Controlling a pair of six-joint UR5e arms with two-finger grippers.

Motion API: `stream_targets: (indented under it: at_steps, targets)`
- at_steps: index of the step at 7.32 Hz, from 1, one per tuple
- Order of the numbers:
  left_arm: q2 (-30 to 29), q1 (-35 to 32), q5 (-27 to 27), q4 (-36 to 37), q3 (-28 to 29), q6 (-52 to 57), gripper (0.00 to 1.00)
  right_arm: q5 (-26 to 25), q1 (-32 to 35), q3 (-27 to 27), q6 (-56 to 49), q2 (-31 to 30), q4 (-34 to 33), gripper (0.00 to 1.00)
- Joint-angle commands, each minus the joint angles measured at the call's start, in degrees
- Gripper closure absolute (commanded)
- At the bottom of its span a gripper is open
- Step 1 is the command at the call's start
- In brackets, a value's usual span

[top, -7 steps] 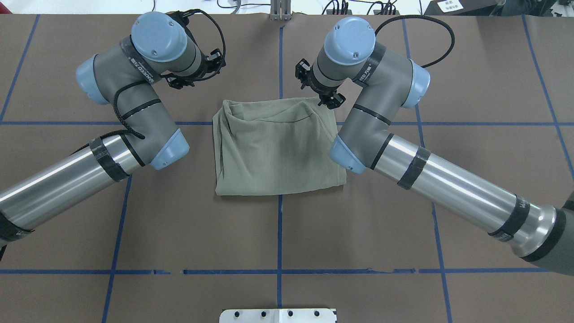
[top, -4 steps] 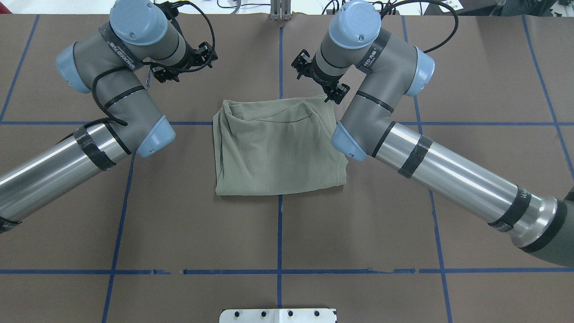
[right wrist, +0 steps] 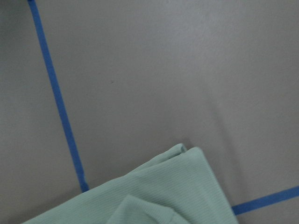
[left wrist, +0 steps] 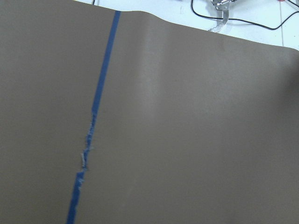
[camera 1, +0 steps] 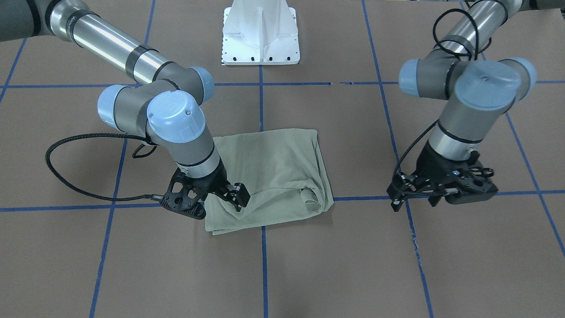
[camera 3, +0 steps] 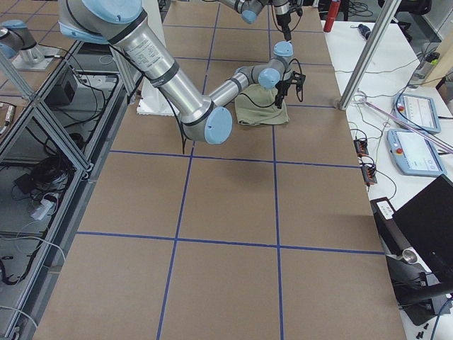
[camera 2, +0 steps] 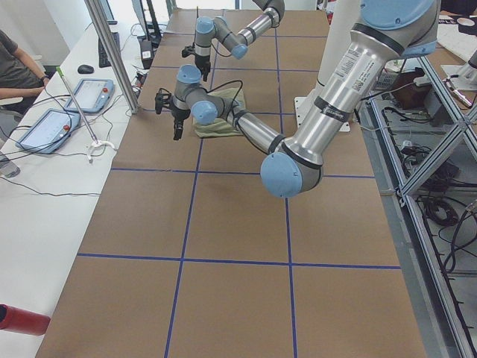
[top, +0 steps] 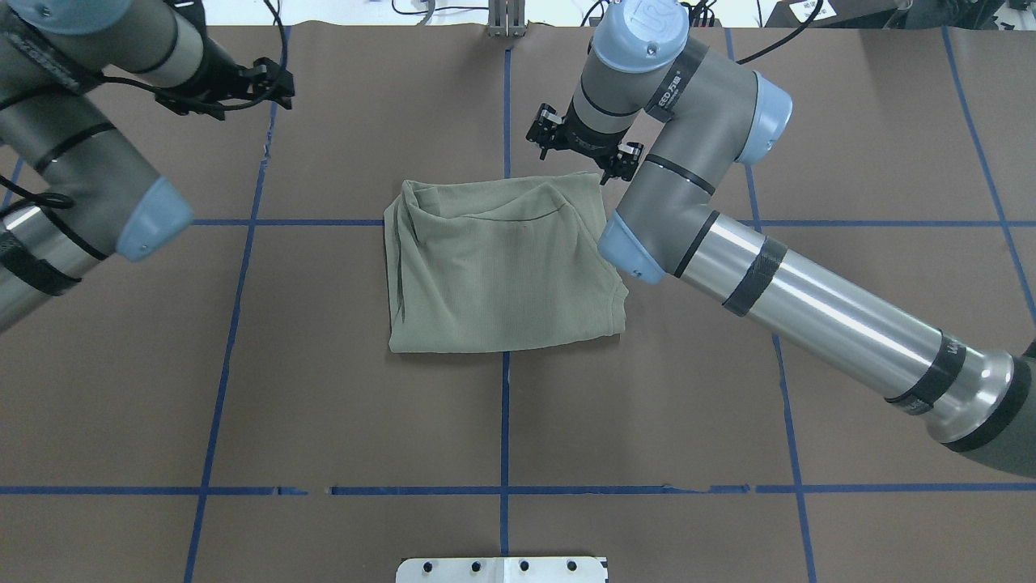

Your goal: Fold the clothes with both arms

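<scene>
The sage-green shirt [top: 502, 267] lies folded into a rough rectangle at the table's middle, with a rumpled fold along its far edge; it also shows in the front view [camera 1: 273, 172]. My right gripper [top: 584, 147] hovers open just over the shirt's far right corner [camera 1: 212, 201] and holds nothing. Its wrist view shows that corner [right wrist: 154, 196] on bare table. My left gripper [top: 231, 91] is open and empty, far out to the left of the shirt, above the table [camera 1: 435, 194]. Its wrist view shows brown table, blue tape and a white surface with a black cable beyond the table's edge.
The brown table cover [top: 364, 405] is crossed by blue tape lines [top: 504, 421]. The white pedestal base [camera 1: 260, 35] stands at the robot's side. The right arm's elbow [top: 627, 259] overhangs the shirt's right edge. Operator tablets [camera 2: 48, 128] lie beyond the far edge.
My left arm has swung away from the shirt, out to the left and farther back. My right gripper has shifted slightly toward the far edge. The shirt has not moved.
</scene>
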Motion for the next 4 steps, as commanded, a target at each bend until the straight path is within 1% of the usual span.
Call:
stream_targets:
  at_steps: [1,2,3,4]
  targets:
    - [6.8,-11.2,-5.1,0.7,-1.1,23.8,0.0,6.4,8.4,6.3,-16.2,-5.8,-6.3,0.0]
    - [9.7,-15.1,-5.4,0.8,-1.4,32.9,0.0,10.4,14.1,8.5,-25.0,-11.0,-6.5,0.0]
    - [13.9,-17.5,-5.4,0.8,-3.1,40.7,0.0,11.5,18.4,10.7,-33.7,-16.7,-6.5,0.0]
    - [16.9,-20.6,-5.5,0.8,-3.1,48.9,0.0,11.8,22.3,11.2,-43.3,-21.0,-6.5,0.0]
